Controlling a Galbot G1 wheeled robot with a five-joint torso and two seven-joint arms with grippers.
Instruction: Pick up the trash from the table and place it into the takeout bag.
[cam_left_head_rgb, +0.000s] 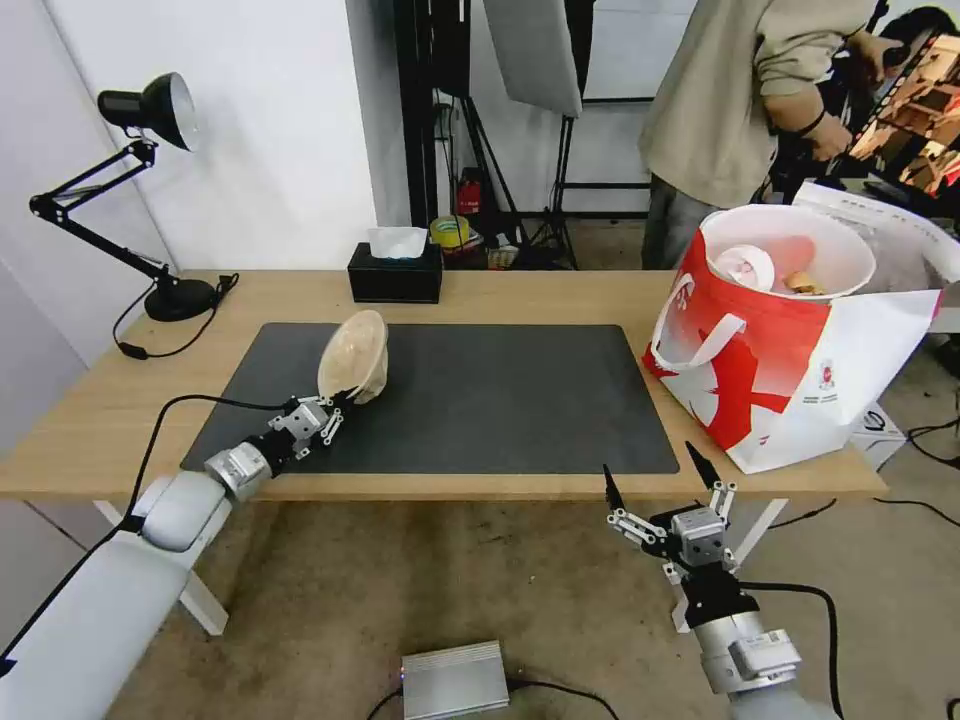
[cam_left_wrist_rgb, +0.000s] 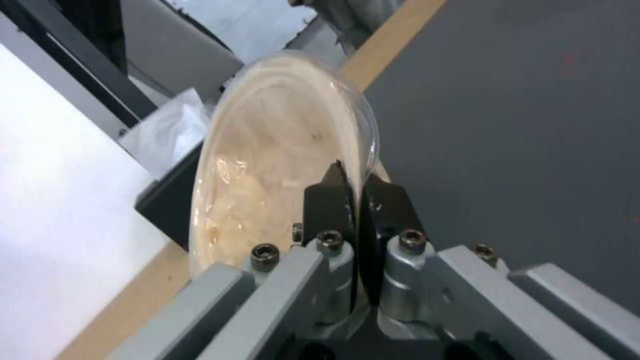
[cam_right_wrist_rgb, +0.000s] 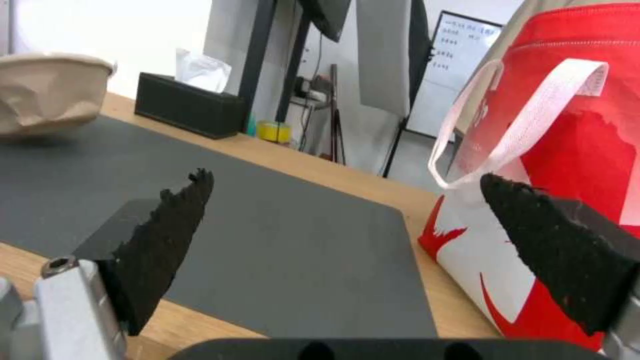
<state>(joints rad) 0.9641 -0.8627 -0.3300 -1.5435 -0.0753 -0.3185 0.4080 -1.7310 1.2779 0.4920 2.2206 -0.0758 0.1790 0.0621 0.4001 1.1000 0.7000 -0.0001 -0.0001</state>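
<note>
My left gripper (cam_left_head_rgb: 335, 408) is shut on the rim of the tan lidded bowl (cam_left_head_rgb: 352, 357), which is tipped on its side just above the left part of the black mat (cam_left_head_rgb: 480, 400). In the left wrist view the fingertips (cam_left_wrist_rgb: 333, 192) pinch the clear lid's edge of the bowl (cam_left_wrist_rgb: 267, 150). The red-and-white takeout bag (cam_left_head_rgb: 790, 370) stands at the table's (cam_left_head_rgb: 560, 295) right end. Inside it lies the wide white bowl (cam_left_head_rgb: 820, 240), and in that a round white cup lid (cam_left_head_rgb: 748, 268). My right gripper (cam_left_head_rgb: 655, 470) hangs open below the table's front edge, left of the bag (cam_right_wrist_rgb: 573, 125).
A black tissue box (cam_left_head_rgb: 396, 272) sits at the table's back edge, and a black desk lamp (cam_left_head_rgb: 150, 110) at the far left. A person (cam_left_head_rgb: 740, 100) stands behind the bag. A silver box (cam_left_head_rgb: 455, 680) lies on the floor in front.
</note>
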